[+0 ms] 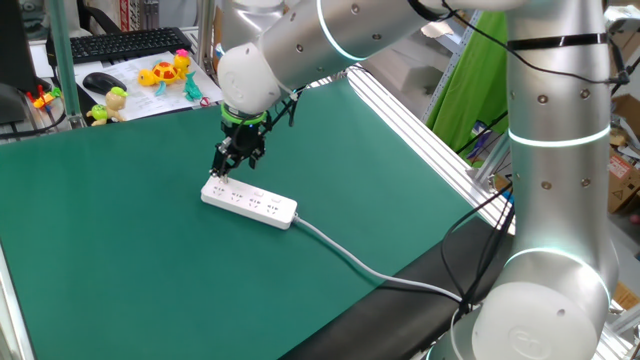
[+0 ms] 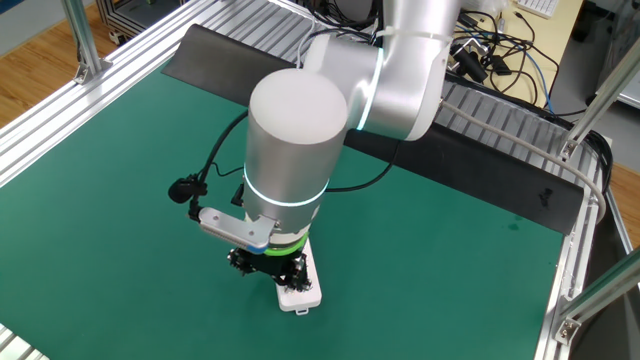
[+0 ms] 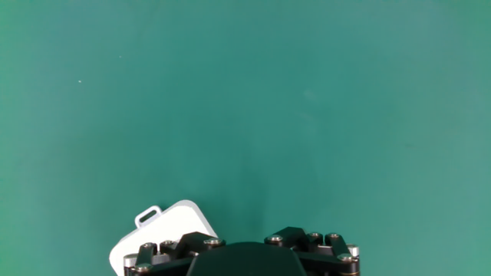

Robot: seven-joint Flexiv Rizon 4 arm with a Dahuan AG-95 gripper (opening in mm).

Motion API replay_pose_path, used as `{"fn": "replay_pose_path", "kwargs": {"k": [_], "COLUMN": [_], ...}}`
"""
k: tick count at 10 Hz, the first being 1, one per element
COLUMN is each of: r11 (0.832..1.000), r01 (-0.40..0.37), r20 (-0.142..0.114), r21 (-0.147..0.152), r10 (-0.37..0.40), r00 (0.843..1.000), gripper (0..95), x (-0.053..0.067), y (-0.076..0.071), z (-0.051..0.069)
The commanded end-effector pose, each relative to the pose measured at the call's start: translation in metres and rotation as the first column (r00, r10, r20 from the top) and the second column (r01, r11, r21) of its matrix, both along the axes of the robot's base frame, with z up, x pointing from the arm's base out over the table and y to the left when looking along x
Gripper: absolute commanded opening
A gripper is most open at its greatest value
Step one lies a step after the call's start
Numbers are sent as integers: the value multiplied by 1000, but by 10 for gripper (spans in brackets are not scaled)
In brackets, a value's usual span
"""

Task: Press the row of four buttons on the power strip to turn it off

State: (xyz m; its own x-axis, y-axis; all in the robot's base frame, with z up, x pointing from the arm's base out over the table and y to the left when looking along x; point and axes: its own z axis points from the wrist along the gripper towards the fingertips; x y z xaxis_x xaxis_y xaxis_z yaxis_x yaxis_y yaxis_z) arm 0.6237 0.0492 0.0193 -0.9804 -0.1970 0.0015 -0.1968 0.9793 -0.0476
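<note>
So, one fixed view has the strip (image 1: 250, 201) lying flat on the green mat (image 1: 120, 250), cable (image 1: 370, 268) trailing right, with the gripper (image 1: 223, 174) down at its far-left end; the 4 buttons are too small to pick out. From the other fixed view, only the strip's near end (image 2: 298, 290) shows beneath the arm (image 2: 300, 130). Lastly, the hand view catches 1 rounded strip corner (image 3: 165, 230) at lower left; the fingers stand wide, holding nothing.
</note>
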Motion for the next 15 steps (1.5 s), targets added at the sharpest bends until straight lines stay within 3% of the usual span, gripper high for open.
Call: {"fn": "replay_pose_path", "kwargs": {"k": [1, 3, 5, 9, 10, 12, 13, 14, 15], "r11": [1000, 999, 999, 987, 981, 965, 959, 953, 948], "r01": [20, 30, 50, 158, 193, 260, 279, 297, 311], "r20": [-8, -21, -22, -44, -38, -36, -21, 22, 34], "r21": [-9, -11, -13, -1, 2, 40, 54, 65, 69], "r10": [-20, -30, -50, -158, -193, -258, -278, -299, -314], "r00": [1000, 999, 998, 986, 981, 965, 960, 954, 949], "gripper": [760, 760, 760, 760, 570, 570, 570, 570, 570], "x": [-1, -6, -8, -19, -23, -31, -36, -44, -49], "y": [0, -3, -7, -24, -32, -47, -52, -58, -60], "z": [6, 22, 29, 55, 63, 74, 76, 81, 84]}}
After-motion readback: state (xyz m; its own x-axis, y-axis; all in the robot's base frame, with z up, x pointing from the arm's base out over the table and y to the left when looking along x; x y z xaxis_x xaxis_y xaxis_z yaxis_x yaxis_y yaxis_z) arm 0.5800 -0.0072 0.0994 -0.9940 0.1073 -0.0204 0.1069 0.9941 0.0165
